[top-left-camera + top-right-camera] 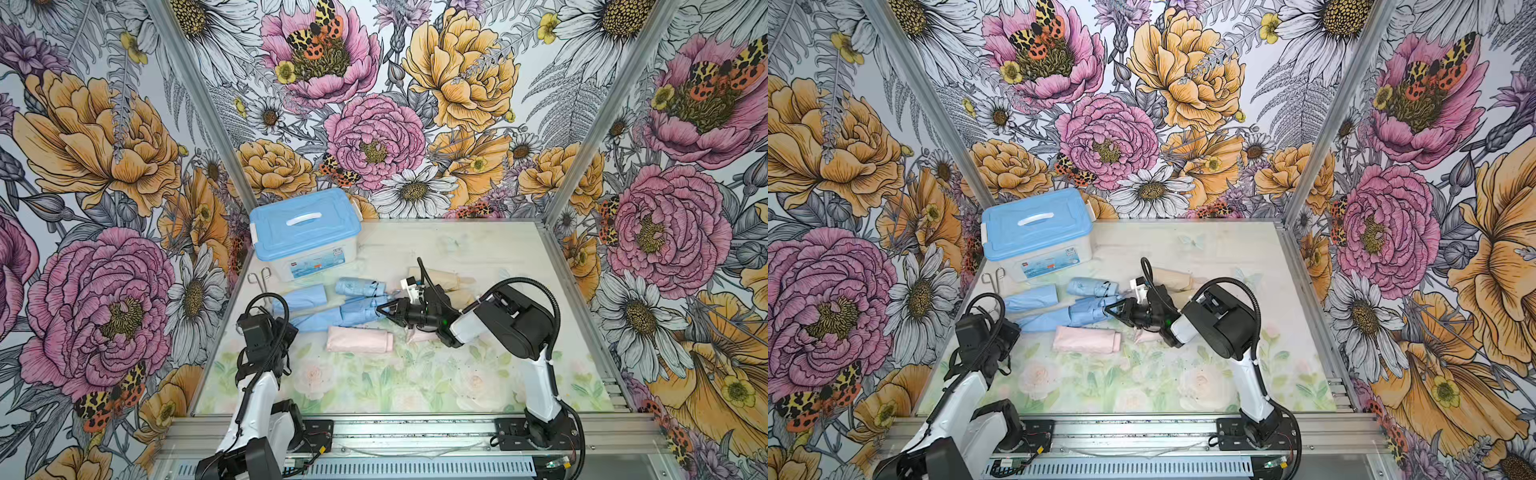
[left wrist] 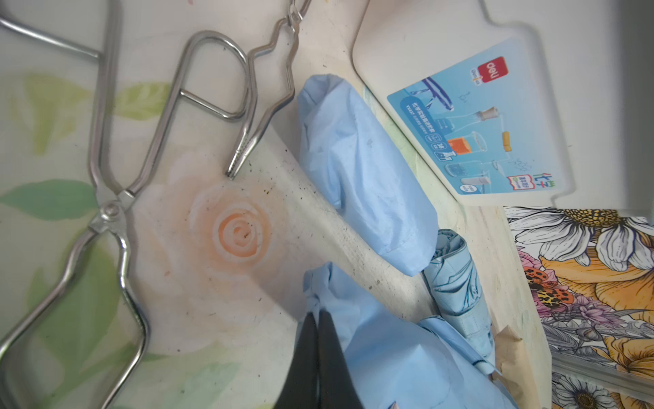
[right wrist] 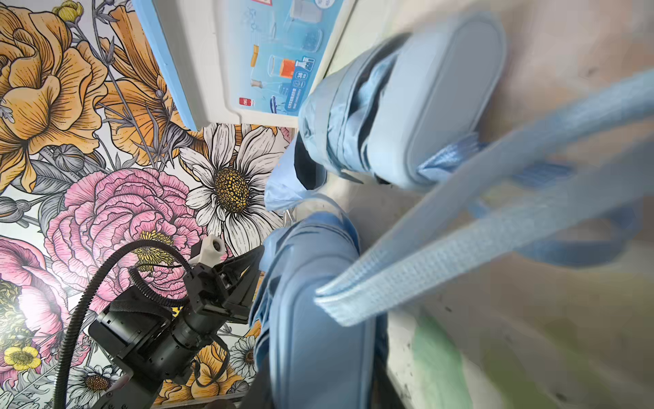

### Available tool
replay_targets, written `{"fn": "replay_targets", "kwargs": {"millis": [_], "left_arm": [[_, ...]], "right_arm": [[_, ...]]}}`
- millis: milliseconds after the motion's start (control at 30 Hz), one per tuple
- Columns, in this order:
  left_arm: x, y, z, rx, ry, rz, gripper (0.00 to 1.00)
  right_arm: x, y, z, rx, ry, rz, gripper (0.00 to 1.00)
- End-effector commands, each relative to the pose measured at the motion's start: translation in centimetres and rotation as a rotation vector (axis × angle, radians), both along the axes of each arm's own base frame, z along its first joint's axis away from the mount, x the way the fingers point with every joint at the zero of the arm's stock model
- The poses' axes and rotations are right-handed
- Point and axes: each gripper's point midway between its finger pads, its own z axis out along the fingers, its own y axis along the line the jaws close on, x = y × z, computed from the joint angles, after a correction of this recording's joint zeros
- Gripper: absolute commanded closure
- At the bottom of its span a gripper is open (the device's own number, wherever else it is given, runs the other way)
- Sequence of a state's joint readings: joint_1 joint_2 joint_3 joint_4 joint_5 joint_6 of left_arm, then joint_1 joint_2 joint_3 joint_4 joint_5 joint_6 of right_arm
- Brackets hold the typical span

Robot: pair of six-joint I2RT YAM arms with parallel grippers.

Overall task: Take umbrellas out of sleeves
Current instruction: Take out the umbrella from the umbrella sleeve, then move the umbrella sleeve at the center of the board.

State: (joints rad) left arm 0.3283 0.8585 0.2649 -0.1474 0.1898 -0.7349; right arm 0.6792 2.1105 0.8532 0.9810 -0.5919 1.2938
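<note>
Flower-printed walls are closing in a pale floral table mat (image 1: pixel 374 382), and near its middle a blue umbrella (image 1: pixel 360 311) is being held partly out of its blue sleeve (image 1: pixel 318 322). The sleeve's far end is being pinched between the shut jaws of the left gripper (image 2: pixel 316 315), with fabric bunched at the tips. The right gripper (image 1: pixel 381 309) is being held at the umbrella's handle end, its jaws spread wide around it. The wrist loop (image 3: pixel 460 248), stretched toward the right wrist camera, is hanging free, and the fingers are being shown there on both sides of the handle.

The pull-out looks to be the step in hand. For a clean pull, the two grips should be drawn apart along the umbrella's length, low over the mat, so that the canopy is not being snagged at the sleeve mouth. Only fabric should be pinched on the left, never the umbrella's tip. Room is being limited by the loose blue umbrella (image 1: pixel 359 287) just behind and the pink sleeve (image 1: pixel 359 338) just in front.
</note>
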Motion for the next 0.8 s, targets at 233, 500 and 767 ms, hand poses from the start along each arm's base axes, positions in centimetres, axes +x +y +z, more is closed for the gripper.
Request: {"fn": "replay_targets", "kwargs": {"millis": [233,500,767], "left_arm": [[-0.9,2.0,0.2,-0.013,0.0,0.1,1.0],[-0.7,3.0,0.0,-0.074,-0.013,0.141,1.0],[-0.3,3.4,0.9,-0.098,-0.041,0.178,1.0]], "right_arm": [[0.7,-0.4,0.5,0.035,-0.045,-0.022,0.94],[0.7,0.1,0.3,0.03,-0.041,-0.022,0.94],[0.7,0.7,-0.1,0.008,-0.035,-0.03,0.94]]}}
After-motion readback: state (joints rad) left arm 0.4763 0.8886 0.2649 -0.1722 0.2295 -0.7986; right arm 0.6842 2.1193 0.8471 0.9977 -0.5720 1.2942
